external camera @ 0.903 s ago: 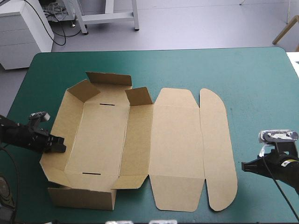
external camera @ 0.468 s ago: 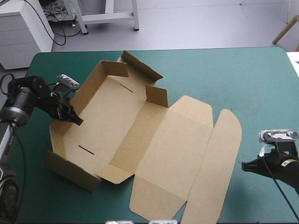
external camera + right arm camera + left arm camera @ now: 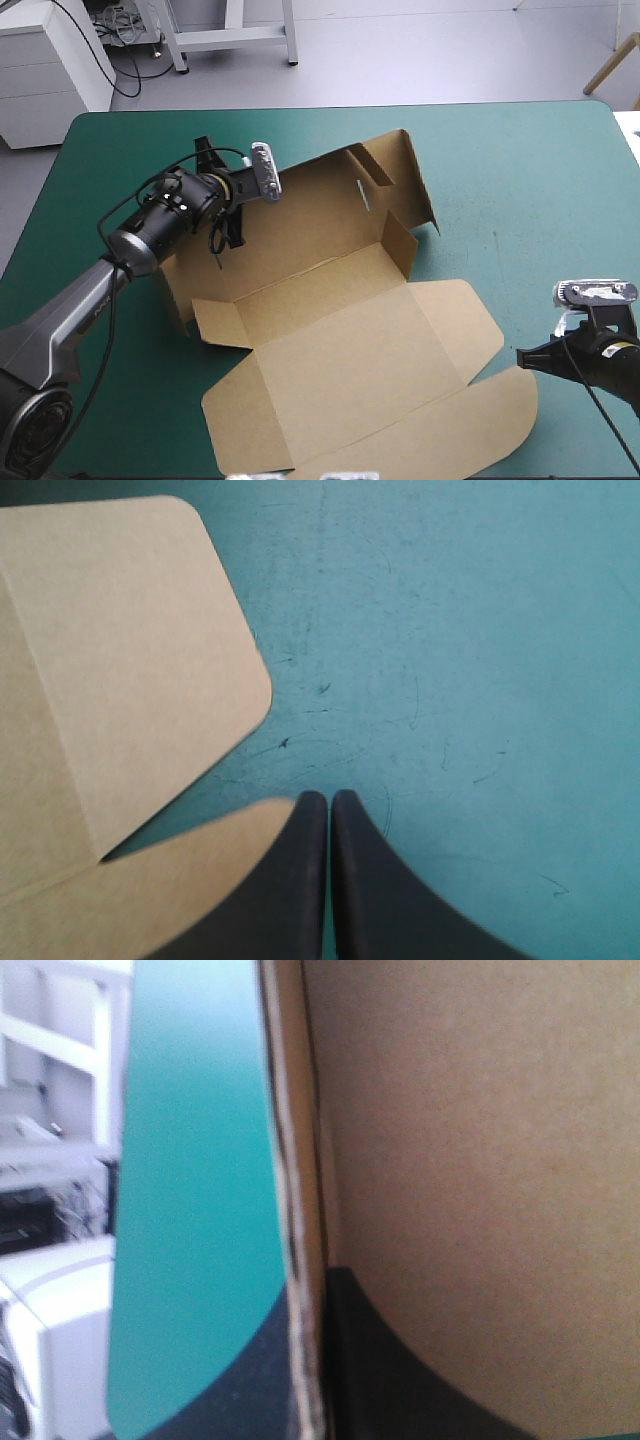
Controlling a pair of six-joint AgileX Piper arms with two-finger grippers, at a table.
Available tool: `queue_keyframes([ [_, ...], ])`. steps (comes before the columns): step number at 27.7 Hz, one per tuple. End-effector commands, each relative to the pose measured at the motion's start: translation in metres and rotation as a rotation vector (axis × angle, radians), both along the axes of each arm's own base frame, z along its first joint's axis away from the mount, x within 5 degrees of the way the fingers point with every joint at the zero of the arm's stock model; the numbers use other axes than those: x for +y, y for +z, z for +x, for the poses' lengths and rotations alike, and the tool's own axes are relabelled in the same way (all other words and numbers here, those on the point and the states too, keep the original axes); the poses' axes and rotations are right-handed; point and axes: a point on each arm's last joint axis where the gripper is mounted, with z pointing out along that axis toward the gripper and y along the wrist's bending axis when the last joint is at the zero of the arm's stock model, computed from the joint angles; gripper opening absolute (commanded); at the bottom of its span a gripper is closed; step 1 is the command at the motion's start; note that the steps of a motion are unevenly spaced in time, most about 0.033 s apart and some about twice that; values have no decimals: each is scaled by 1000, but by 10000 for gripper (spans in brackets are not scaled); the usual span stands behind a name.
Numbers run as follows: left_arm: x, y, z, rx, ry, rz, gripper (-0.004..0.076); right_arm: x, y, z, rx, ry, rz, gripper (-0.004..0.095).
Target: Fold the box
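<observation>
Now the left pincer [image 3: 310, 1290], clamped on the box [image 3: 330, 320], has swung it round for folding; right pincer [image 3: 329, 796] sits clenched, empty.

box [image 3: 340, 350] matt brn board; cover [image 3: 450, 630] scuffed

The left gripper [image 3: 232, 226] is reaching forward and pinching the box [image 3: 340, 350] wall, while the right gripper [image 3: 328, 800] is holding its fingers pressed together.
</observation>
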Motion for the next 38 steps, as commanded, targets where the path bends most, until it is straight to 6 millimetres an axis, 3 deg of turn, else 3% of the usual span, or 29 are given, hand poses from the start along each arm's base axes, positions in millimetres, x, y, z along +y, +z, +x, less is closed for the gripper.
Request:
queue_keyframes([
  [1, -30, 38, -8, -256, -175, -31, -10, 0, 10, 3, -57, -5, -3, -4],
  [10, -86, 43, -40, -338, -418, -20, -10, 0, 9, 2, -53, -4, -4, -4],
  [19, -120, 30, -75, -310, -502, -13, -10, -1, 9, 2, -51, -1, -14, -4],
  [31, -117, -12, -96, -468, -311, 119, -10, 0, 7, 0, -22, 39, -31, -4],
  [38, -108, -8, -103, -618, -135, 128, -10, 2, 10, -6, -42, 47, -42, -4],
])
